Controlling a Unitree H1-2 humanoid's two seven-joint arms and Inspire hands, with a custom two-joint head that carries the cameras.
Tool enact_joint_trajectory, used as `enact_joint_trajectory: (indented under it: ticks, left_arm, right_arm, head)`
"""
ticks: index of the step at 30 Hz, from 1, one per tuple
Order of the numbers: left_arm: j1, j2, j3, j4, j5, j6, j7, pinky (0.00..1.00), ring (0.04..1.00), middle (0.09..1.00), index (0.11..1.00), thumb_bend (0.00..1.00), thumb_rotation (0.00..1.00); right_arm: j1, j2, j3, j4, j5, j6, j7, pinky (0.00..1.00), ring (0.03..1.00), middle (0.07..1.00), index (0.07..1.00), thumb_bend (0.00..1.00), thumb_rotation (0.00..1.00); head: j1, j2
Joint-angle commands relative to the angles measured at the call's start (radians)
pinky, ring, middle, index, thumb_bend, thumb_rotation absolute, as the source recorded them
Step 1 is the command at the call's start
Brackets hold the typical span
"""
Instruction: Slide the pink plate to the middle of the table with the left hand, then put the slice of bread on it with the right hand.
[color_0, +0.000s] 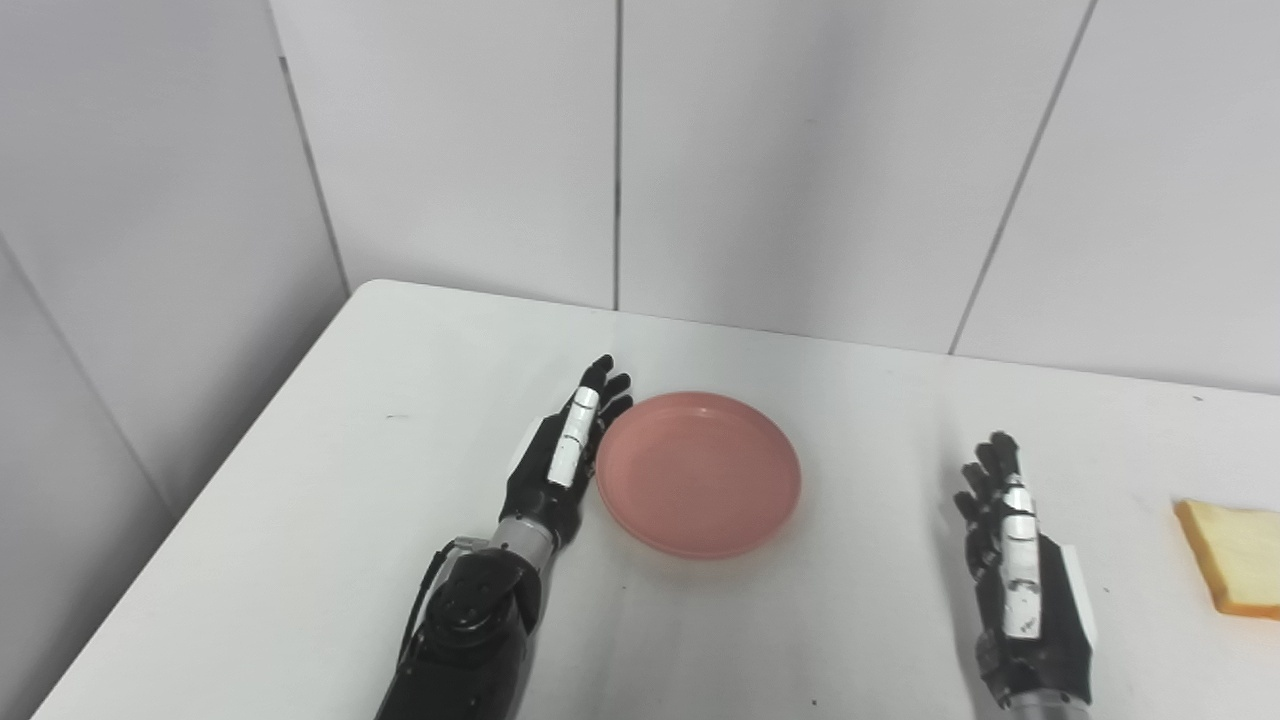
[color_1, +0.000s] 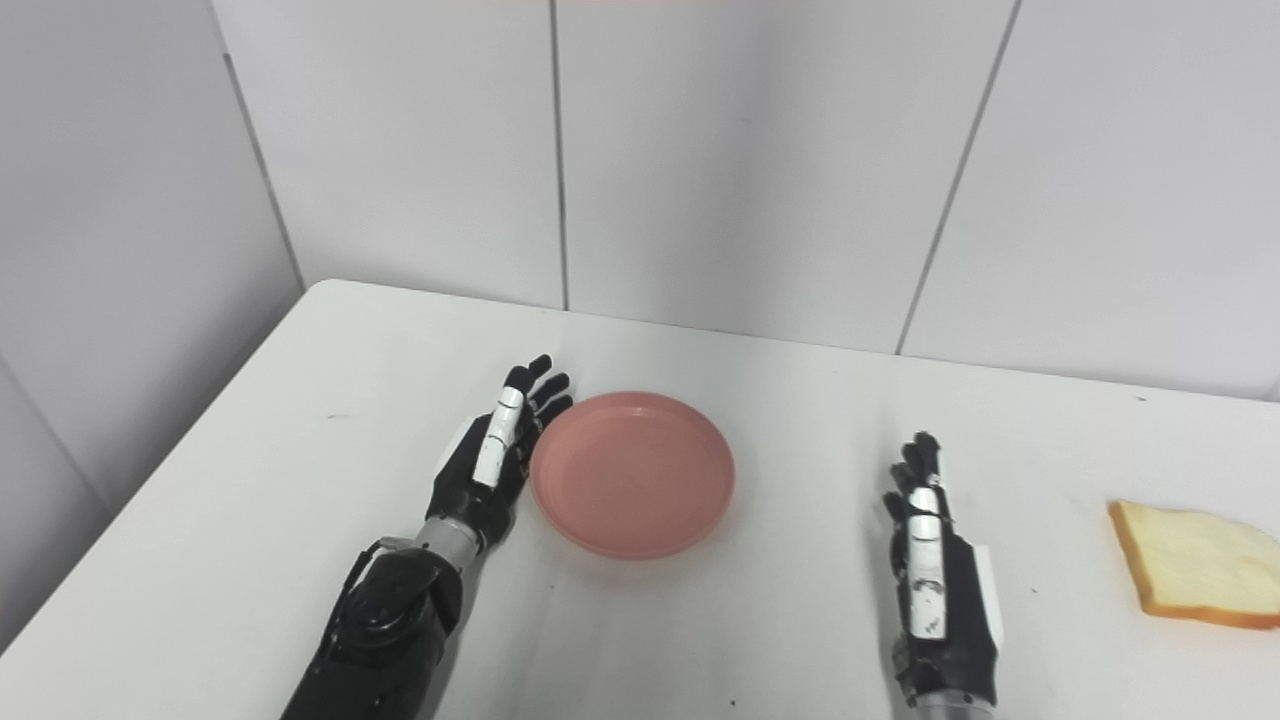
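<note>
The pink plate (color_0: 700, 472) lies empty on the white table (color_0: 380, 480), left of the middle. My left hand (color_0: 565, 455) is open, fingers straight and pointing away, its edge against the plate's left rim. The slice of bread (color_1: 1195, 562) lies flat on the table at the far right, cut off by the frame edge in the left eye view (color_0: 1240, 555). My right hand (color_1: 935, 570) is open and empty, standing on its edge on the table between the plate and the bread, apart from both.
White wall panels (color_0: 620, 150) stand behind the table's far edge. The table's left edge runs diagonally toward the front left. Bare tabletop lies between the plate and my right hand.
</note>
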Motion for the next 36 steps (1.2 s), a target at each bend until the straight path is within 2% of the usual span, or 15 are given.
enact_joint_trajectory:
  ticks: [1, 6, 10, 14, 18, 24, 29, 31, 32, 36]
  left_arm:
    - [-0.008, -0.030, -0.029, -0.008, 0.005, 0.024, -0.034, 0.97, 0.961, 0.960, 0.953, 0.75, 0.96]
    - [-0.013, -0.053, -0.063, 0.036, 0.022, -0.020, -0.055, 0.98, 0.964, 0.972, 0.969, 0.74, 1.00]
    - [-0.013, -0.068, -0.077, 0.042, 0.020, -0.027, -0.065, 1.00, 0.976, 0.977, 0.994, 0.75, 0.99]
    - [-0.018, -0.072, -0.094, 0.062, 0.054, -0.071, -0.062, 0.99, 0.983, 0.976, 0.990, 0.75, 1.00]
    - [-0.017, -0.082, -0.089, 0.051, 0.055, -0.063, -0.049, 0.98, 0.973, 0.970, 0.979, 0.75, 0.99]
    - [-0.033, -0.088, -0.078, 0.083, 0.060, -0.100, -0.041, 0.98, 0.979, 0.991, 0.991, 0.74, 1.00]
    - [-0.022, -0.083, -0.093, 0.054, 0.131, -0.125, -0.009, 0.96, 0.961, 0.978, 0.971, 0.75, 1.00]
    - [-0.015, -0.085, -0.095, 0.038, 0.159, -0.135, 0.010, 0.95, 0.952, 0.969, 0.964, 0.76, 1.00]
    - [-0.012, -0.087, -0.095, 0.030, 0.173, -0.141, 0.020, 0.94, 0.946, 0.960, 0.964, 0.77, 1.00]
    - [0.007, -0.099, -0.084, -0.009, 0.189, -0.143, 0.043, 0.96, 0.968, 0.967, 0.979, 0.77, 1.00]
  right_arm:
    - [-0.012, 0.011, 0.010, -0.033, -0.020, -0.031, -0.008, 1.00, 1.000, 1.000, 1.000, 0.44, 1.00]
    - [-0.010, 0.023, 0.016, -0.031, -0.044, -0.040, -0.022, 1.00, 0.985, 1.000, 1.000, 0.45, 1.00]
    - [-0.011, 0.030, 0.019, -0.032, -0.045, -0.040, -0.025, 1.00, 0.980, 1.000, 1.000, 0.46, 1.00]
    - [-0.012, 0.033, 0.022, -0.030, -0.044, -0.041, -0.027, 1.00, 0.982, 1.000, 1.000, 0.46, 1.00]
    - [-0.014, 0.036, 0.023, -0.025, -0.053, -0.040, -0.035, 1.00, 0.979, 1.000, 1.000, 0.46, 1.00]
    - [-0.017, 0.032, 0.024, -0.029, -0.061, -0.041, -0.036, 1.00, 0.988, 1.000, 1.000, 0.45, 1.00]
    - [-0.024, 0.016, 0.019, -0.028, -0.078, -0.067, -0.037, 1.00, 0.985, 1.000, 1.000, 0.47, 1.00]
    - [-0.030, 0.010, 0.012, -0.032, -0.071, -0.067, -0.034, 1.00, 0.989, 1.000, 1.000, 0.50, 1.00]
    - [-0.033, 0.008, 0.009, -0.035, -0.067, -0.064, -0.033, 1.00, 0.990, 1.000, 1.000, 0.56, 1.00]
    - [-0.058, 0.000, -0.002, -0.037, -0.071, -0.073, -0.038, 1.00, 0.988, 1.000, 1.000, 0.71, 1.00]
  head:
    - [-0.019, 0.006]
    - [-0.049, 0.011]
    - [-0.061, 0.013]
    - [-0.077, 0.019]
    - [-0.094, 0.020]
    - [-0.099, 0.021]
    - [-0.119, 0.024]
    - [-0.129, 0.025]
    - [-0.129, 0.025]
    - [-0.157, 0.024]
